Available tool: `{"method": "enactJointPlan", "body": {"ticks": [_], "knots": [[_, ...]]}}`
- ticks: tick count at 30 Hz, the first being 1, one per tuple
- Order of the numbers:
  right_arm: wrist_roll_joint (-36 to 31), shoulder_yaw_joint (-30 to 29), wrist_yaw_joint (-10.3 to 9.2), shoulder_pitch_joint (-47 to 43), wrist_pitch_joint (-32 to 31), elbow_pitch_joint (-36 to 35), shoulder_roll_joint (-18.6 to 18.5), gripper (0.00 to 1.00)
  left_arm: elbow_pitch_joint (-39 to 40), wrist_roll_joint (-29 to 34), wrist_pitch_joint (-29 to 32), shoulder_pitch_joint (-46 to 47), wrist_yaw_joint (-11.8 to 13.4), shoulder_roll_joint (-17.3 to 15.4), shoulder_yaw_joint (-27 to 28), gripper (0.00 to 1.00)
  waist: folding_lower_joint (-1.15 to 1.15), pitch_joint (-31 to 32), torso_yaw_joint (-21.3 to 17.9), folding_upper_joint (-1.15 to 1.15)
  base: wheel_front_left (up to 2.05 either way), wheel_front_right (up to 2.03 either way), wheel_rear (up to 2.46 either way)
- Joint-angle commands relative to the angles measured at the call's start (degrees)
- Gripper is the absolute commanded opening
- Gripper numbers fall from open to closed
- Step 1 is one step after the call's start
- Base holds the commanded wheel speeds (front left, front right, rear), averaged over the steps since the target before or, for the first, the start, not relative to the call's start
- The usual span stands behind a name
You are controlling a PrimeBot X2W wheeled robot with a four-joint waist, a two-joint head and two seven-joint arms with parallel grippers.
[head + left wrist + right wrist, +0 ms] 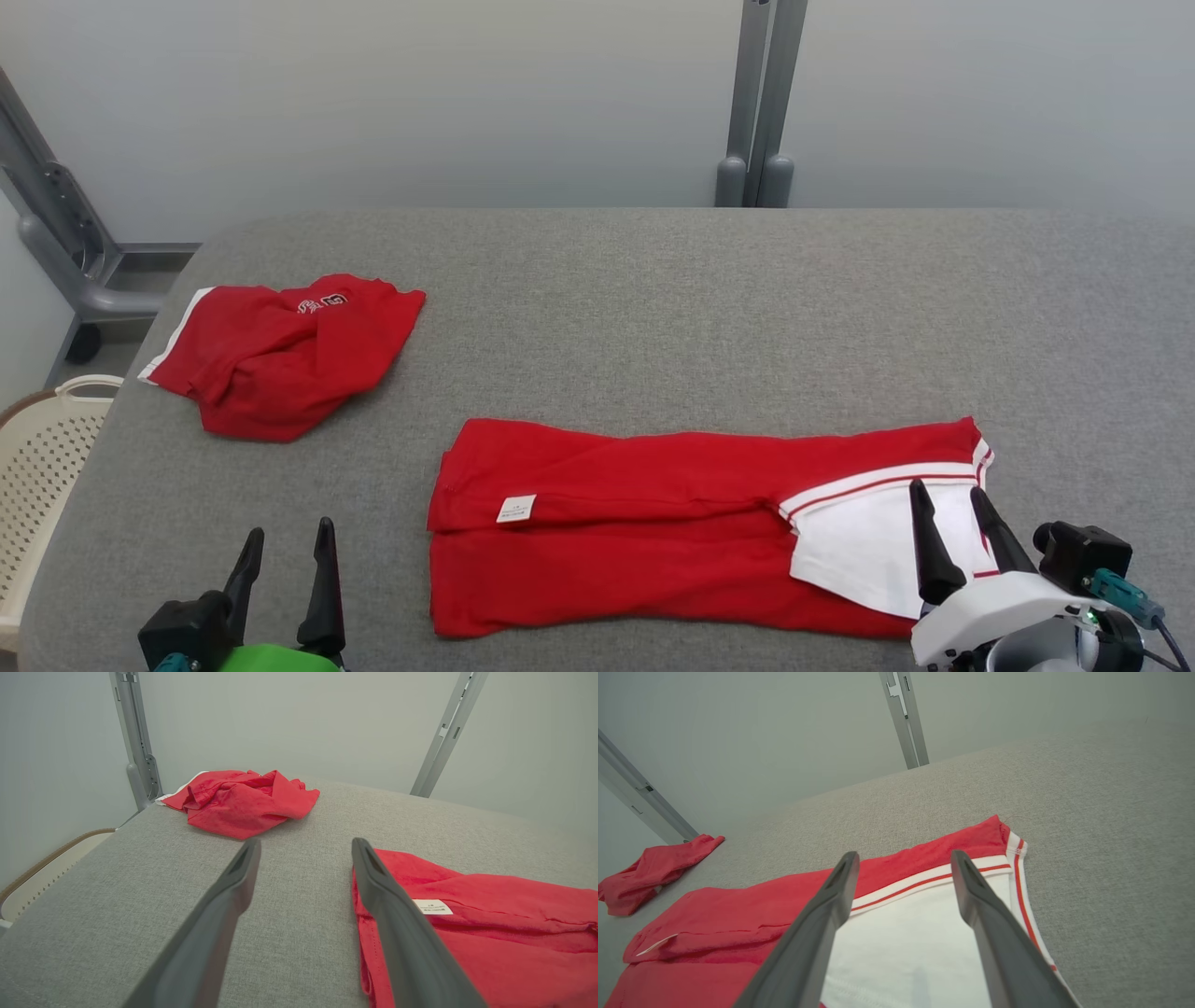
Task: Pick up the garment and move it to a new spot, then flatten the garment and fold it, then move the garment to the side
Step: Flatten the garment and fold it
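The long red cotton garment with a white, red-striped end (653, 523) is lying folded flat along the front edge of the grey fabric-covered desk (700, 308), right of centre. The right claw (948, 490) is hovering over its white end, jaws spread wide, gripping nothing. The left claw (289, 528) is gaping, equally empty, near the front-left corner. A crumpled red cloth (280, 355) is sitting by the left edge.

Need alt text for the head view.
A long red garment with a white panel lies folded flat on a grey fabric table. A crumpled red garment sits far left. The left gripper and right gripper are at the near edge, jaws open.
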State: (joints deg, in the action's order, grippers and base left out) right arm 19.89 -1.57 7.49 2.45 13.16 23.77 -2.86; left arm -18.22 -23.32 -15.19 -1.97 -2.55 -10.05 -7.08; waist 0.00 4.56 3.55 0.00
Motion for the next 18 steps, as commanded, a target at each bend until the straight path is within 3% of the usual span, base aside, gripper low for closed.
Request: {"method": "enactJointPlan", "body": {"ticks": [1,12,15,18], "knots": [[-0.3,-0.1,0.00,0.1,0.3,0.2,-0.1,1.00,0.2,0.8,0.0,-0.8,-0.3,0.3,0.3,1.00,0.00,-0.1,0.0,0.00,0.00,0.00,0.00],[-2.7,-1.2,0.00,2.3,-1.2,-0.5,-0.1,1.00,-1.3,2.2,0.0,0.6,-1.3,1.3,-0.1,1.00,0.00,-1.1,-0.4,0.00,0.00,0.00,0.00],[-4.9,-2.9,0.00,3.2,-4.6,-1.1,-0.3,1.00,-1.1,2.5,0.0,0.7,-1.4,1.5,0.0,1.00,0.00,-1.8,-0.6,0.00,0.00,0.00,0.00],[-6.2,-3.3,0.00,4.3,-12.1,-1.4,-1.6,1.00,-0.9,2.9,0.0,0.9,-1.7,1.5,-0.1,1.00,0.00,-2.6,-0.6,0.00,0.00,0.00,0.00]]}}
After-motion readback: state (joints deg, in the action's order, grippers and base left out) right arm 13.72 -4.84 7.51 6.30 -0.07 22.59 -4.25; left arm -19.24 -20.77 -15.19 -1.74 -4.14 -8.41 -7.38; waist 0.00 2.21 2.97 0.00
